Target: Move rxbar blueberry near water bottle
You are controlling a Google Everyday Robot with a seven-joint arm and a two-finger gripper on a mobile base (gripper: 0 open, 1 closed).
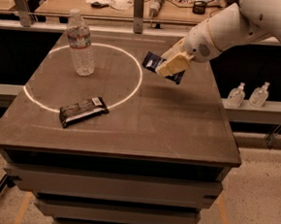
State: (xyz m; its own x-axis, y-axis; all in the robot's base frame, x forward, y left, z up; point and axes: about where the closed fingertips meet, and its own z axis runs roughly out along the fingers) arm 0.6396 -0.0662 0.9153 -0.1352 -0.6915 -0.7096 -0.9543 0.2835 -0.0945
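Observation:
The rxbar blueberry (153,62) is a dark navy wrapper held in the air above the table, its left end sticking out past my fingers. My gripper (169,66) is shut on it, at the right edge of the white circle. The water bottle (80,43) stands upright at the back left of the table, inside the circle, well to the left of the bar. My white arm (235,24) reaches in from the upper right.
A black bar wrapper with a white label patch (83,111) lies at the circle's front edge. The dark table (178,131) drops off at the front and right. Two small clear bottles (248,95) stand on a ledge to the right. A cluttered bench runs behind.

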